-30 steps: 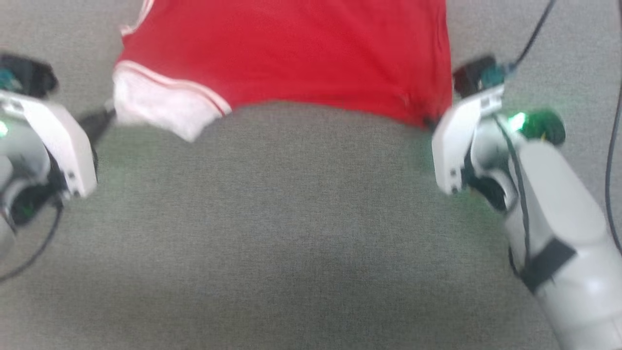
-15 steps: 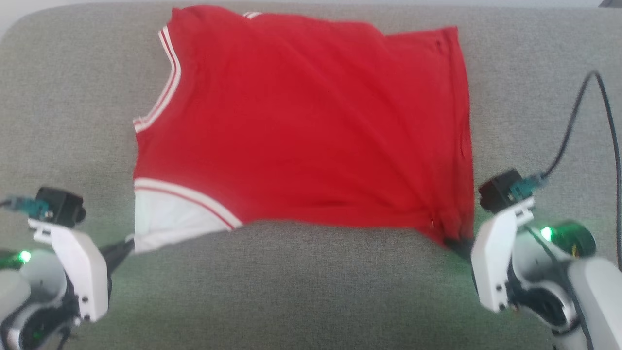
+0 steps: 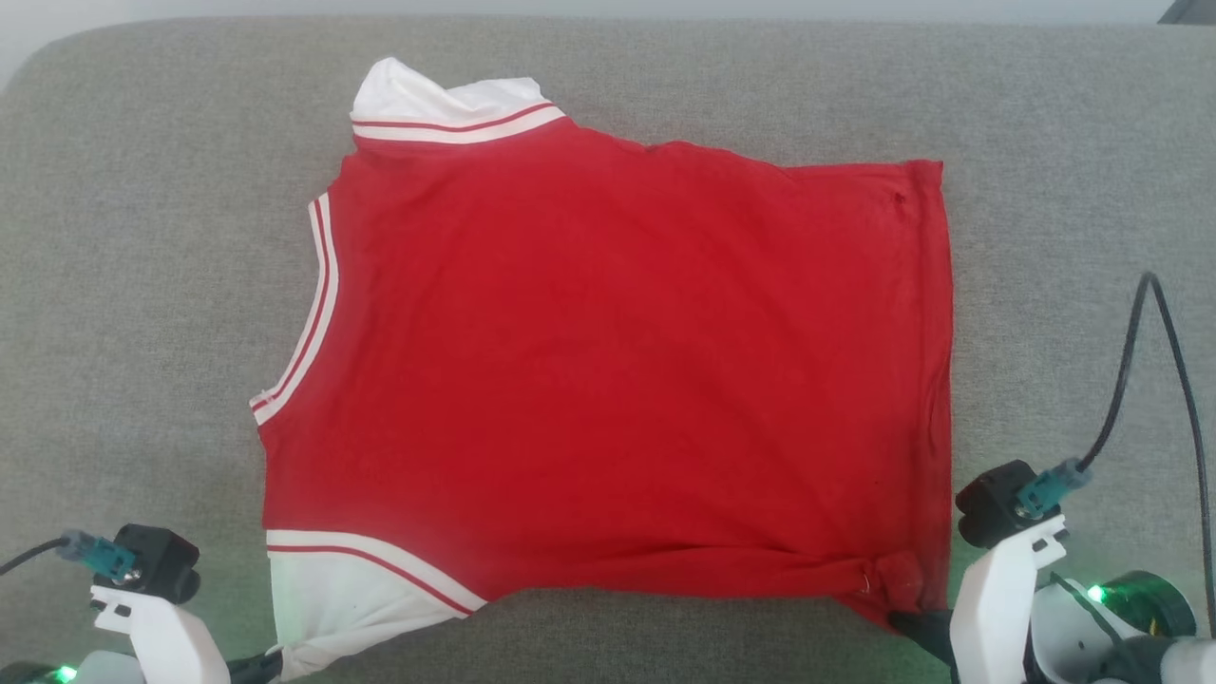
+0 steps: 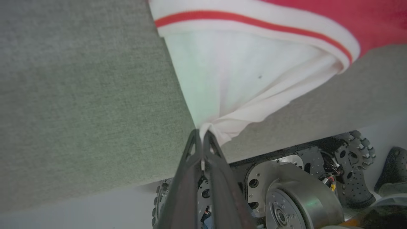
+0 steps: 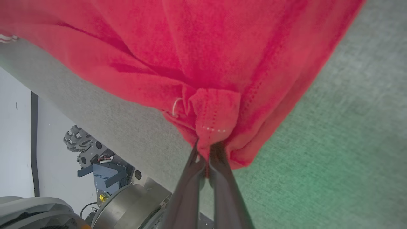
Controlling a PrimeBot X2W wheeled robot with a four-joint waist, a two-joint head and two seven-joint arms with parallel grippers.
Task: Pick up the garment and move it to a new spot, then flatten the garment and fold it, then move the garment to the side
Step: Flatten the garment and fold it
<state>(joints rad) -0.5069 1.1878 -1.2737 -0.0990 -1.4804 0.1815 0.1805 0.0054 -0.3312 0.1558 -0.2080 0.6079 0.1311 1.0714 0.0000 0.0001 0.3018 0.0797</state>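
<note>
The shirt (image 3: 617, 361) sits much lower in your head view than a second ago, and the cloth itself has moved, drawn toward the worktop's near edge by both grippers. Back then you had only a blurred near strip of it. Now you have it from edge to edge, including the far sleeve (image 3: 446, 95), which was out of the picture half a second ago. The corners being held are the same ones as before.

It lies spread on the grey cloth-covered worktop (image 3: 608, 646), roughly in the middle, plain red side up. The striped neck trim (image 3: 309, 323) faces your left and the hem (image 3: 940, 380) runs along your right. The far sleeve is white and crumpled, with a red-and-white band where it joins the body. The near sleeve (image 3: 332, 598) is white too, and drawn out to a point. The body is mostly smooth, and creases gather only along the near edge toward the right corner.

The left jaws are closed on the tip of the near sleeve: in the left wrist view the dark fingers (image 4: 190, 171) meet with white cloth (image 4: 241, 73) pinched between them. The right jaws are closed on the near hem corner, where the right wrist view shows the fingers (image 5: 187, 187) biting a bunched knot of red fabric (image 5: 206, 47).

Beyond the worktop's near edge, both wrist views catch the robot's wheeled base (image 4: 295, 184). A black cable (image 3: 1130, 370) loops up from the right wrist.
</note>
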